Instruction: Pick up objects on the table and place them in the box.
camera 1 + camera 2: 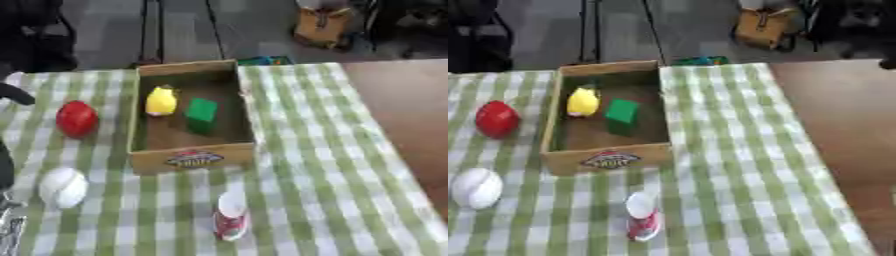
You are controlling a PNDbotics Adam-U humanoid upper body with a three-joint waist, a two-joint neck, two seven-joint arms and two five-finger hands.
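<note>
An open cardboard box point(149, 161) stands on the green-checked cloth, left of centre. Inside it lie a yellow toy point(161, 101) and a green block point(201, 115). A red ball point(77, 118) rests on the cloth left of the box. A white ball point(63, 187) lies nearer, at the front left. In front of the box sits a small red-and-white object point(231, 218). Dark parts of my left arm point(14, 93) show at the left edge, apart from both balls, and the hand's shape is not clear. My right hand does not show.
The checked cloth point(332, 175) covers most of the table. Bare brown tabletop point(402, 110) lies to the right. Beyond the far edge are the floor, a brown bag point(322, 25) and dark stands.
</note>
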